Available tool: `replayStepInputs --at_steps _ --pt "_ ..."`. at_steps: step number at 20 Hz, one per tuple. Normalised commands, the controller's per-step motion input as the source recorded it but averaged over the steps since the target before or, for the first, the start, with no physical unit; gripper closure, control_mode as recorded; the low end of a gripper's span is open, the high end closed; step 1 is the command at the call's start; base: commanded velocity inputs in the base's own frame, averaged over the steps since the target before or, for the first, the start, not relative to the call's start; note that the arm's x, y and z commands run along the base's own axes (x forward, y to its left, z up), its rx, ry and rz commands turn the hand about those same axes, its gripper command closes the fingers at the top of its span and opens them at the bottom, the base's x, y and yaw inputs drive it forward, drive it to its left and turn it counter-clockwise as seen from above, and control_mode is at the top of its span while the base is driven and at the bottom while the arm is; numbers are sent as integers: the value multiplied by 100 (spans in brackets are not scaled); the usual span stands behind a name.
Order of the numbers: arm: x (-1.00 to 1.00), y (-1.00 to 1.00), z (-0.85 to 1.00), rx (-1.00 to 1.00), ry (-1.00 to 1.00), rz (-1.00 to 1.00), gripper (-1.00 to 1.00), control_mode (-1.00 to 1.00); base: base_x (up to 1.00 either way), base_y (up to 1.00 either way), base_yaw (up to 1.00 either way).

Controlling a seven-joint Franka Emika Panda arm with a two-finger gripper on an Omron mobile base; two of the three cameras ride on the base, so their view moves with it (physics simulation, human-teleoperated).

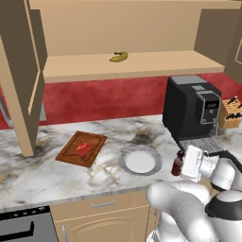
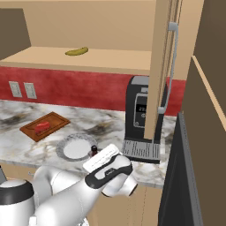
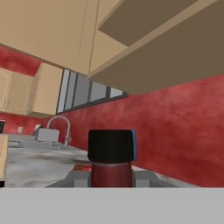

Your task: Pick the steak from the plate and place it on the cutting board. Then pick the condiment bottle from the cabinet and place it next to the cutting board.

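Observation:
The red steak (image 1: 84, 149) (image 2: 43, 127) lies on the reddish-brown cutting board (image 1: 97, 141) (image 2: 58, 121). To the board's right, the round grey-white plate (image 1: 126, 159) (image 2: 76, 148) holds nothing. My gripper (image 1: 179, 165) (image 2: 95, 156) (image 3: 111, 177) is shut on the condiment bottle (image 1: 177, 164) (image 2: 93, 150) (image 3: 111, 153). The bottle is dark red with a black cap and stands upright between my fingers, just right of the plate and low over the counter's front. Whether it touches the counter I cannot tell. The tan cabinet (image 1: 142, 64) hangs open above, its doors swung out.
A yellow banana (image 1: 119, 57) (image 2: 77, 51) lies on the cabinet shelf. A black coffee machine (image 1: 191, 111) (image 2: 137, 112) stands right behind my hand, with a knife block (image 1: 231, 113) at its right. An open cabinet door (image 1: 21, 80) hangs over the counter's left.

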Motion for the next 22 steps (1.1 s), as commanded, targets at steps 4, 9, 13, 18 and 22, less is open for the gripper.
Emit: replayStepInputs --at_steps 4,9,13,18,22 --pt "12 0 -21 0 0 -1 100 -100 0 0 0" --pt "11 0 -22 0 0 0 100 -100 0 0 0" --pt "13 0 -18 0 0 0 100 -100 0 0 0" --pt "10 0 -17 0 0 0 100 -100 0 0 0" --pt "8 0 -18 0 0 0 100 -100 0 0 0"
